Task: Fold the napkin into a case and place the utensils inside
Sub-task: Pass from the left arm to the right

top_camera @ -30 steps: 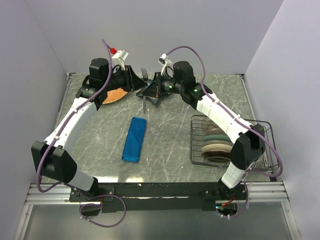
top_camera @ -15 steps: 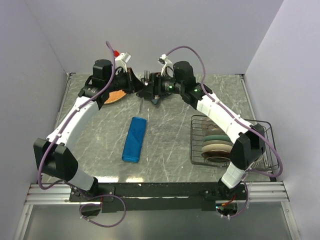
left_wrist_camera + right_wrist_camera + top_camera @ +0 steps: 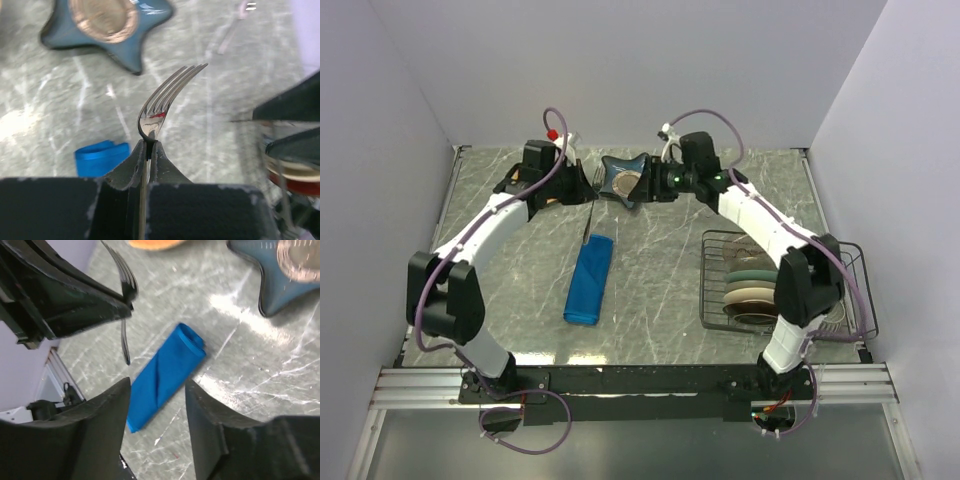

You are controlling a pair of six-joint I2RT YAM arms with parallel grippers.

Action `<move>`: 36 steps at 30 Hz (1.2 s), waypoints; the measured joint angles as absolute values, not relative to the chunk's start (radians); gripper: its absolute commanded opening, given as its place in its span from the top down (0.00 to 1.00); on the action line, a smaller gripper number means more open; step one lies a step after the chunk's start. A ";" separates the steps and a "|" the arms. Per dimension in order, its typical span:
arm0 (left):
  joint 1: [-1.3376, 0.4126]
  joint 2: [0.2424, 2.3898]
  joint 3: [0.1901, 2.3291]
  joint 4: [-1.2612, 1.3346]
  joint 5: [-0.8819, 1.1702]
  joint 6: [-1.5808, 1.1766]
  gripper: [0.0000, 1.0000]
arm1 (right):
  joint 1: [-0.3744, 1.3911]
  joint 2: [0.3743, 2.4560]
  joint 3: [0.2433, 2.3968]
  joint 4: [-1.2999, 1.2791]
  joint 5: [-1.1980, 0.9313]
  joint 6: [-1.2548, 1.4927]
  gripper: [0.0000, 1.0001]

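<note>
Done: napkin folded into case, lying on worktop centre. Left claw pinched tight on fork, near case's far end. Right claw half open, empty. To do: insert fork; spoon not seen.

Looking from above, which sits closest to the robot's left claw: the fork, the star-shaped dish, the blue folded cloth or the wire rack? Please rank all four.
From the left gripper, in the overhead view:
1. The fork: clamped in it, touching.
2. The star-shaped dish: just to its right, at the back.
3. The blue case: towards the front, beyond the fork's handle.
4. The wire rack: far right side.
</note>
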State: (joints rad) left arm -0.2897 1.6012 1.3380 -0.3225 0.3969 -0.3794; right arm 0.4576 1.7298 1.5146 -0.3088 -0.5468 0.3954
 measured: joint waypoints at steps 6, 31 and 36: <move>-0.289 1.660 1.279 -0.274 0.314 -0.382 0.99 | 0.458 1.879 1.516 -0.288 -0.582 0.404 0.50; -0.229 1.848 1.272 -0.212 0.425 -0.413 0.99 | 0.530 2.186 1.614 -0.221 -0.712 0.319 0.47; -0.224 1.859 1.287 -0.215 0.448 -0.413 0.99 | 0.530 2.241 1.638 -0.213 -0.725 0.313 0.48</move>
State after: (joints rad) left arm -0.2237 1.8587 1.2873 -0.2146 0.4480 -0.4126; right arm 0.5297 2.2406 1.6379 -0.2127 -0.7254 0.3130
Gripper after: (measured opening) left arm 0.043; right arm 0.526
